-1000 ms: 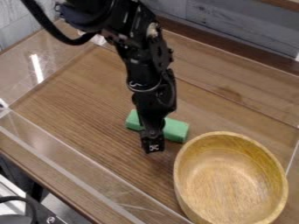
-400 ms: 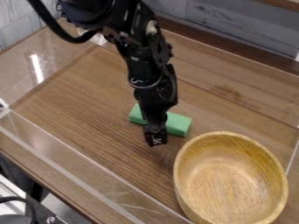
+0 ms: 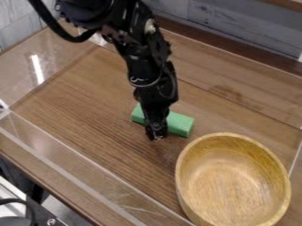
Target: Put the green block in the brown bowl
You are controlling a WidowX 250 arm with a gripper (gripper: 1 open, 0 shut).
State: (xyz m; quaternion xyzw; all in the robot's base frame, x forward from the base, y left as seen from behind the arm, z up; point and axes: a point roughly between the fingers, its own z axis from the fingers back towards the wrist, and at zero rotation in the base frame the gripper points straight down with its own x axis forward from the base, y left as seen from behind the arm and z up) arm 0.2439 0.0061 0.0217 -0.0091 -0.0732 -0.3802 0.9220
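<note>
Gripper (image 3: 156,132) pointing straight down over the green block (image 3: 171,121), farther back than a second ago; its tip now sits at the block's near edge, level with the surface (image 3: 83,97). Jaws narrower than before, closing around the block; whether they have clamped yet I cannot tell, since the arm hides the contact. Block lies flat on the surface a little farther back than it was, just left of and beyond the brown bowl (image 3: 234,180), not touching it. Bowl is empty. Judgement: grasp in progress; lift and carry right and nearward to the bowl remain.
</note>
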